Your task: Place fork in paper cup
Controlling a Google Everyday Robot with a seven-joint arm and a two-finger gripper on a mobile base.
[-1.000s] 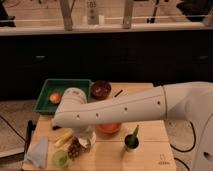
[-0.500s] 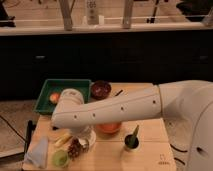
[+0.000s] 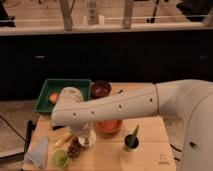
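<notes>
Since a second ago the robot's white shoulder has barely moved at the right, while the bend of the arm (image 3: 120, 106) stays above the left side of the orange bowl (image 3: 109, 126).

Everything rests on a pale wooden worktop (image 3: 150, 155). Behind the bowl runs a long dark counter front (image 3: 125, 55) with a lit ledge and upright posts above it. Light speckled floor (image 3: 15, 115) shows far to the bowl's left.

Counted: two bowls, three cups, one tray, one cloth. The dark red bowl (image 3: 100, 89) sits behind the orange bowl. The green tray (image 3: 50, 82) lies behind and to its left, with one orange-red fruit (image 3: 54, 97) in it. The paper cup (image 3: 90, 141), small and white, stands just left of the orange bowl, partly covered by the arm. The light green cup (image 3: 61, 159) is further left and nearer the front edge. The dark green cup (image 3: 131, 143) stands to the bowl's front right, with something dark sticking out of it. The pale blue cloth (image 3: 39, 151) lies far left.

The pincer (image 3: 84, 134) hangs from the arm's bend right at the paper cup. Whether it is spread or pressed together, I cannot tell. I cannot make out the fork.
</notes>
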